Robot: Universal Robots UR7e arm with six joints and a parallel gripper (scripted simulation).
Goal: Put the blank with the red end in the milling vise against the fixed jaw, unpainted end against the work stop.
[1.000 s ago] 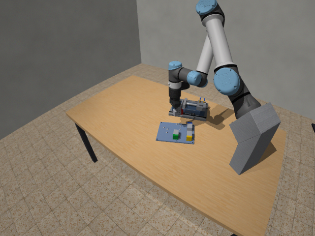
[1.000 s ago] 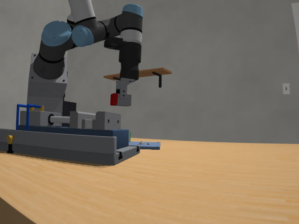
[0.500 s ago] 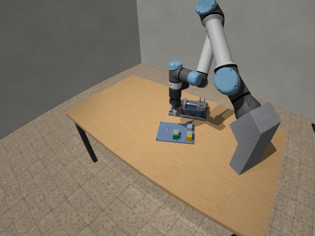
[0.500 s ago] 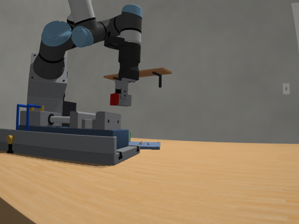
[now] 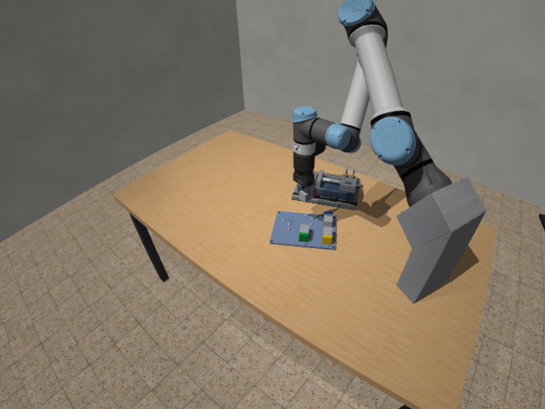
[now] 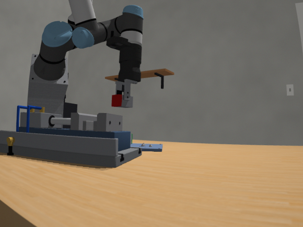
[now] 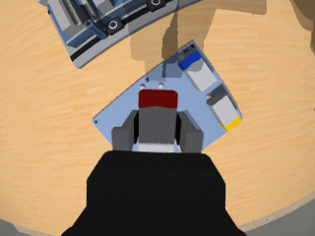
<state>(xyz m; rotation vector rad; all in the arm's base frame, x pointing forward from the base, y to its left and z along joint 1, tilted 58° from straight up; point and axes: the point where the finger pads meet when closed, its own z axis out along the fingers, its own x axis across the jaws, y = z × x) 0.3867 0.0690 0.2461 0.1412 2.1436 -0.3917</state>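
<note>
Crosswise between the end effector's (image 5: 304,193) (image 6: 123,96) (image 7: 157,140) closed fingers, red-ended blank (image 5: 307,193) (image 6: 122,100) (image 7: 157,118) gripped, long axis level, red end toward the hose side of the vise (image 5: 325,204) (image 6: 73,144) (image 7: 79,61)

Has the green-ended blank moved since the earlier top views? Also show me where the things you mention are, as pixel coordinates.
No, the green-ended blank (image 5: 304,233) (image 6: 131,138) has not visibly shifted in any direction against the plate (image 5: 286,238) (image 6: 156,148) (image 7: 115,110).
</note>
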